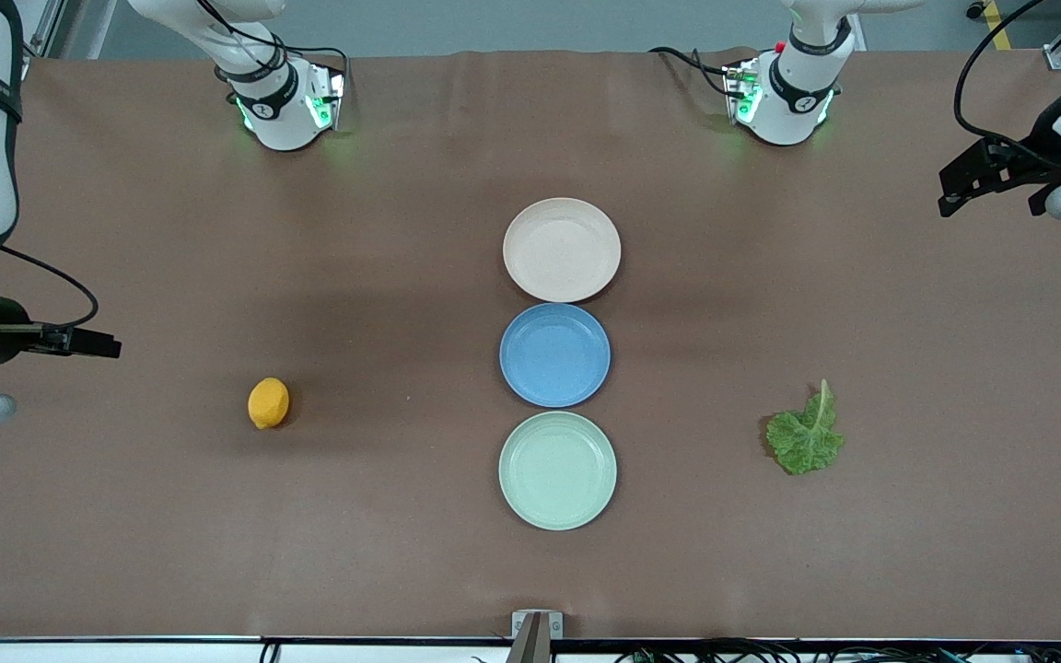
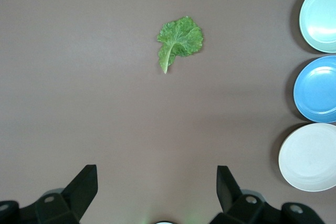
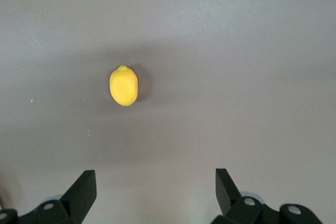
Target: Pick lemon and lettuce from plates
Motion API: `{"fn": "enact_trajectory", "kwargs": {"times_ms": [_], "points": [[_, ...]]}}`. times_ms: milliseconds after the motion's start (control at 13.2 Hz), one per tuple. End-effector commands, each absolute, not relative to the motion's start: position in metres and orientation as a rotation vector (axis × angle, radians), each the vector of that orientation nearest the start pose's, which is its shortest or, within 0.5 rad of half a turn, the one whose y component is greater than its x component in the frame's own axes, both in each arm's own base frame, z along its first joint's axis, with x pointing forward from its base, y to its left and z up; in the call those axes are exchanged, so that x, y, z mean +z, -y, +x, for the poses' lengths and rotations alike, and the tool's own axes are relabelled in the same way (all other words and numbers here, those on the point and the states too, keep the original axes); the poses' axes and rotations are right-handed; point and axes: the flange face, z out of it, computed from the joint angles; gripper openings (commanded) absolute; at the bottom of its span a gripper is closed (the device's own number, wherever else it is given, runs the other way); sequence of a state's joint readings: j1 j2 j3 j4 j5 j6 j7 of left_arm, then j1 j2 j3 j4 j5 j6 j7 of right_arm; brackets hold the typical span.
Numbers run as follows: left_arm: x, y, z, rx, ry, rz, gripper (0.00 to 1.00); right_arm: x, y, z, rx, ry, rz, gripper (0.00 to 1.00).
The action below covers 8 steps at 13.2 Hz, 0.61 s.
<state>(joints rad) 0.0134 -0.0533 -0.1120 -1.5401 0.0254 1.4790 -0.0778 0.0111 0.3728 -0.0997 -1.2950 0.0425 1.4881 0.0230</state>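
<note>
Three round plates lie in a line down the middle of the brown desk (image 1: 402, 184), touching or nearly touching: a beige-pink plate (image 1: 562, 250) farthest from the front camera, a blue plate (image 1: 554, 354) between, and a mint green plate (image 1: 557, 471) nearest to it. All three are bare.

The lemon (image 1: 268, 403) rests on the desk itself, well apart from the plates, toward the right arm's end, about level with the gap between the blue and green plates. In the right wrist view the lemon (image 3: 124, 85) lies alone on the brown surface, its pointed end turned away from the fingers.

The lettuce (image 1: 806, 435) lies flat on the desk toward the left arm's end, likewise well apart from the plates, its pale stem pointing toward the robots' bases. In the left wrist view the lettuce (image 2: 179, 40) shows with the three plates along one edge.

Right hand (image 1: 93, 343): up over the bare desk at the right arm's end, fingers spread wide, nothing between them; both fingers show in its wrist view.

Left hand (image 1: 991, 175): up over the bare desk at the left arm's end, fingers (image 2: 81, 186) equally wide apart, holding nothing.
</note>
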Motion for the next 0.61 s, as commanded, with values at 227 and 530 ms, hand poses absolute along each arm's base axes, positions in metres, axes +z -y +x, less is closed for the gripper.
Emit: {"fn": "enact_trajectory", "kwargs": {"times_ms": [227, 530], "points": [[0.664, 0.049, 0.521, -0.015, -0.04, -3.132, 1.0, 0.553, 0.044, 0.603, 0.195, -0.092, -3.103, 1.0], [0.663, 0.05, 0.523, -0.028, -0.041, -3.14, 1.0, 0.558, 0.05, 0.572, 0.107, -0.02, -3.117, 1.0]]}}
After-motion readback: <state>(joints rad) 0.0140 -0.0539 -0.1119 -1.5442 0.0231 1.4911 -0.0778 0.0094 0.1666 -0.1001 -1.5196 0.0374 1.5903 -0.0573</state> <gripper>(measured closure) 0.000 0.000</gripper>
